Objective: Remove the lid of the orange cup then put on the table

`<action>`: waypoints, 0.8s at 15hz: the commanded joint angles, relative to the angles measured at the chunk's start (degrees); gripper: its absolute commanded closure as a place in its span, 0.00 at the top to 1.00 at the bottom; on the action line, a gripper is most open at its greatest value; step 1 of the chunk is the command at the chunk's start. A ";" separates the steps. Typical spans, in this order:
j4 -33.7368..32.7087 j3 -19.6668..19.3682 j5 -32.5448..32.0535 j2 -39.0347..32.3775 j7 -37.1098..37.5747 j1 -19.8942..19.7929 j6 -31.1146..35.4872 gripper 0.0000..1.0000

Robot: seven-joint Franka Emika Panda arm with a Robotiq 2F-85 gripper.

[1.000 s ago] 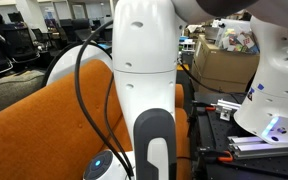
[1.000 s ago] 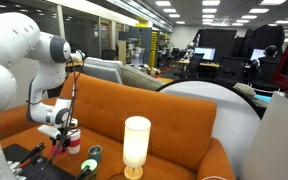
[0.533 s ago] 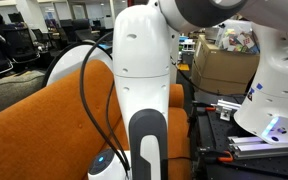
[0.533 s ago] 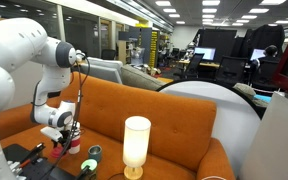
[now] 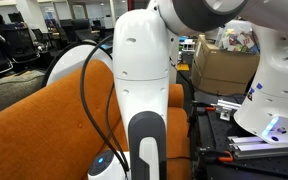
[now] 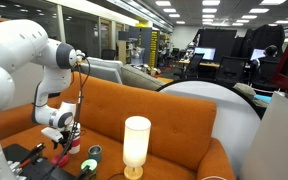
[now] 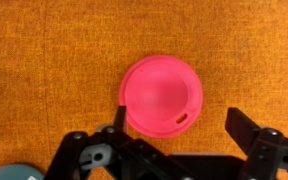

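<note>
In the wrist view I look straight down on the round pink-red lid (image 7: pixel 161 95), which lies flat on the fabric; the cup stands apart from it. My gripper (image 7: pixel 182 114) is open and just above the lid. The left finger (image 7: pixel 120 113) is at the lid's rim and the right finger (image 7: pixel 246 127) stands well clear of it. The cup stands on the rust-orange fabric sofa (image 7: pixel 54 50). In an exterior view the gripper (image 6: pixel 66 137) hangs low over the lid at the sofa's (image 6: pixel 174 120) near left corner. In an exterior view the arm hides the cup.
A tall white cylinder lamp (image 6: pixel 136 146) stands on the sofa to the right of the cup. A small dark round object and a light green one lie between them. A teal-grey object (image 7: pixel 9 172) shows at the wrist view's lower left. Cardboard boxes (image 5: pixel 224 60) and my own arm's base (image 5: pixel 274 100) stand beside the sofa.
The arm has lowered and the gripper has come down closer over the lid. In the last half second almost nothing has moved.
</note>
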State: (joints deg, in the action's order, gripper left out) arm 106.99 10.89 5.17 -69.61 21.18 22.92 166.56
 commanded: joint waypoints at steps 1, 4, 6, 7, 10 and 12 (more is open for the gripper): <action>-1.44 -0.50 1.58 -0.18 -1.39 -0.05 -1.47 1.00; -1.91 -0.88 1.46 0.15 -1.50 -0.11 -1.50 1.00; -1.85 -0.71 1.42 0.70 -1.70 -0.28 -1.39 1.00; -1.38 -0.81 1.48 1.44 -1.42 -0.04 -1.88 1.00; -2.13 -1.31 1.37 0.93 -0.66 0.99 -3.55 1.00; -1.45 -1.47 1.23 2.49 0.00 1.74 -6.37 1.00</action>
State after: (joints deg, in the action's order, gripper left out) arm 105.94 9.79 5.17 -66.96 22.02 24.08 160.38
